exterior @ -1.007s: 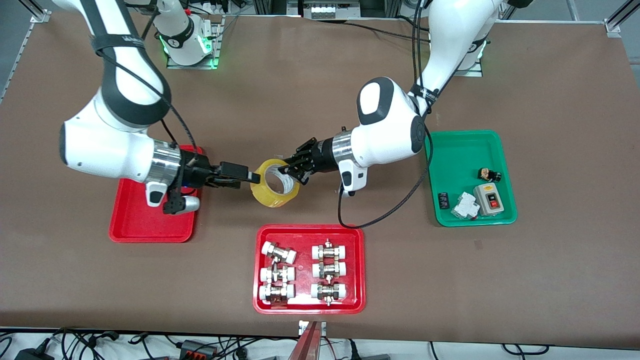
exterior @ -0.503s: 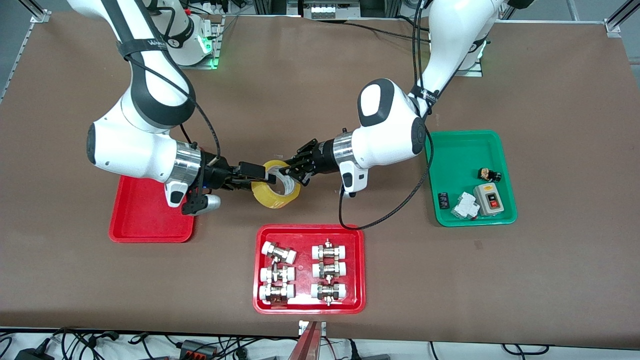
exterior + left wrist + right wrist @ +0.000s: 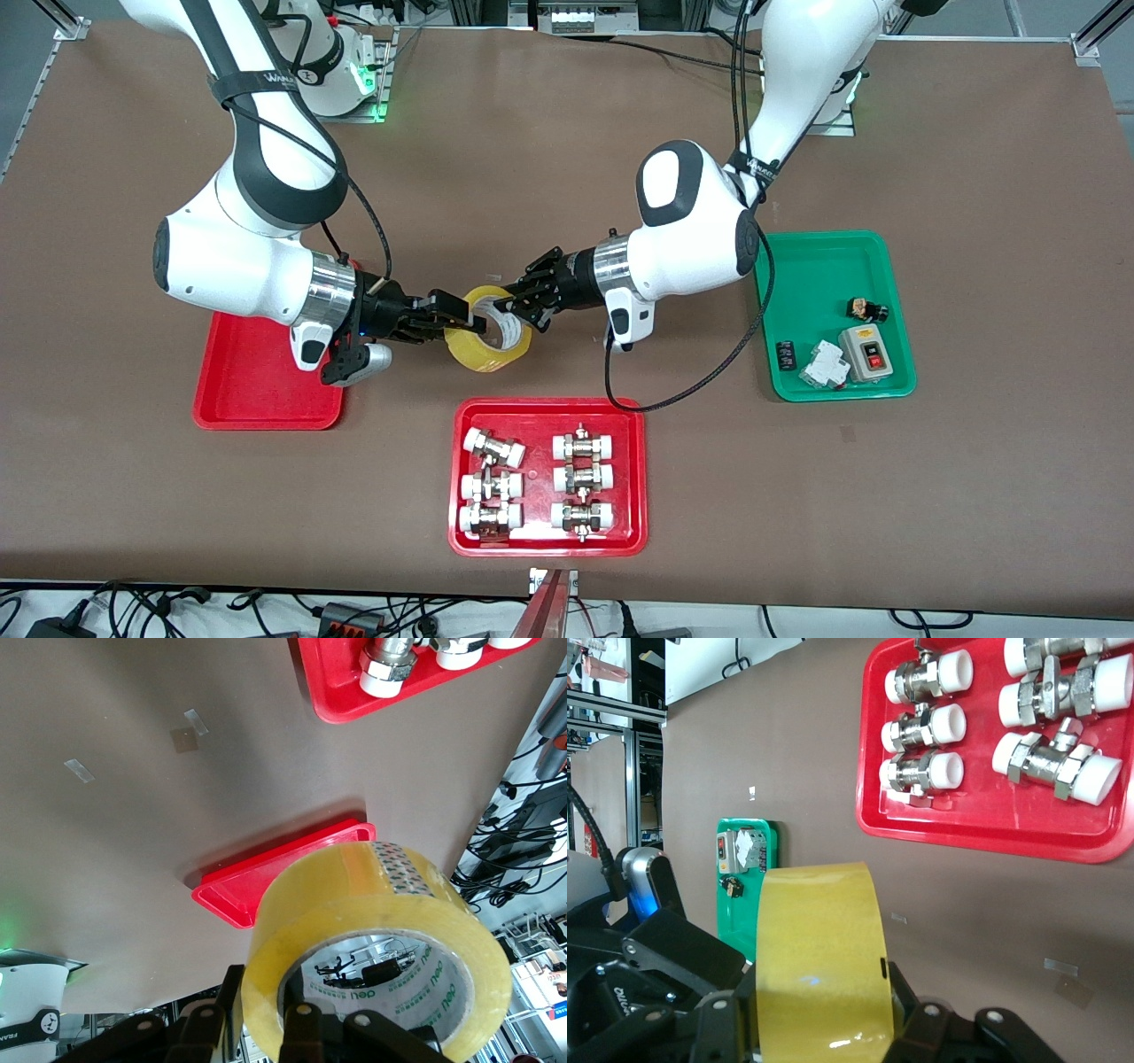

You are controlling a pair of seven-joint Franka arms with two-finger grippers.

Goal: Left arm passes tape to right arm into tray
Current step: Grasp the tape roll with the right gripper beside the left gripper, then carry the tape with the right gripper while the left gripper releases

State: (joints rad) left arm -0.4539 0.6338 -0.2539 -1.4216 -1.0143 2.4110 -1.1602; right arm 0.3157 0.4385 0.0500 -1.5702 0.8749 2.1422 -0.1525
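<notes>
The yellow tape (image 3: 483, 354) hangs in the air over bare table between the two arms. My left gripper (image 3: 509, 312) is shut on the ring's wall, one finger inside the core and one outside, as the left wrist view (image 3: 266, 1010) shows on the tape (image 3: 372, 904). My right gripper (image 3: 456, 319) is on the ring's end toward the right arm. In the right wrist view (image 3: 824, 1010) its fingers press on the two flat sides of the tape (image 3: 819, 957). The plain red tray (image 3: 257, 390) lies under the right wrist and holds nothing.
A red tray of white-capped metal fittings (image 3: 545, 412) lies nearer the camera than the tape. A green tray (image 3: 824, 257) with small electrical parts lies toward the left arm's end. The left arm's black cable loops down onto the table beside it.
My right arm has moved toward the tape and its fingers have come onto the ring. The left gripper has kept holding the tape nearly still.
</notes>
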